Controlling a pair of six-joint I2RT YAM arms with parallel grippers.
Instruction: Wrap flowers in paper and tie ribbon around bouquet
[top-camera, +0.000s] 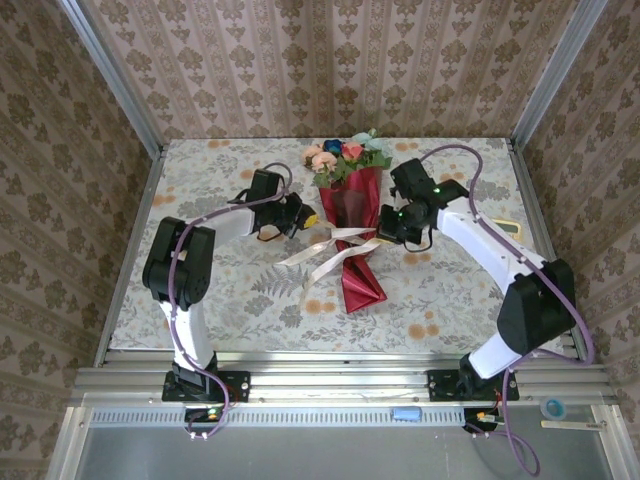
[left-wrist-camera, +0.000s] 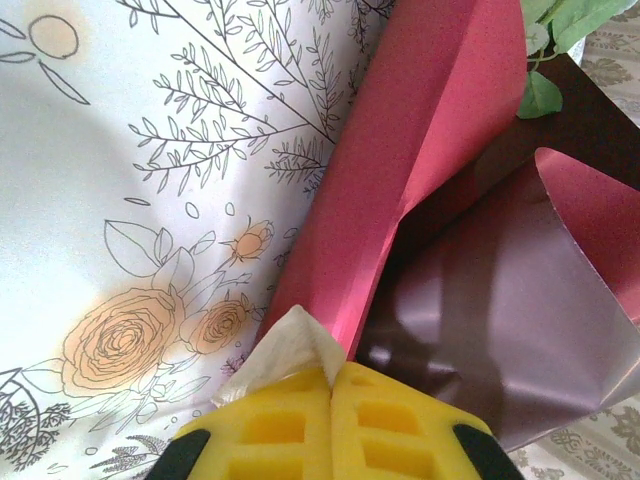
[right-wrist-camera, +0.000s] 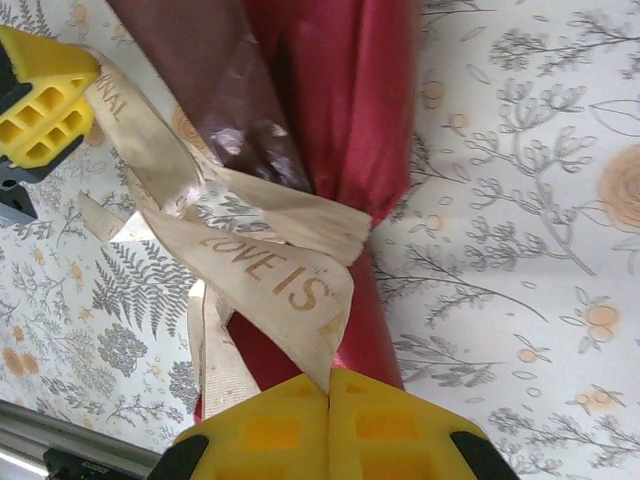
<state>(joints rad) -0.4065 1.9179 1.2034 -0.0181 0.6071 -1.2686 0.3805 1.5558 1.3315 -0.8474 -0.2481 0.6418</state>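
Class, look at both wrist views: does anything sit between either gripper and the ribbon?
Nothing visible. The left gripper and the right gripper are each shut on an end of the ribbon, beside the bouquet.

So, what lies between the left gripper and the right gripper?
In the top external view, the bouquet lies between the left gripper and right gripper, with the ribbon stretched across its waist to both.

Pink-beige damask wallpaper (top-camera: 340, 60) lines the three walls enclosing a table (top-camera: 113, 300) draped in a pale tablecloth (top-camera: 450, 300) printed with orange roses and grey ferns. Aluminium posts (top-camera: 112, 75) rise at the far corners under soft, even light.
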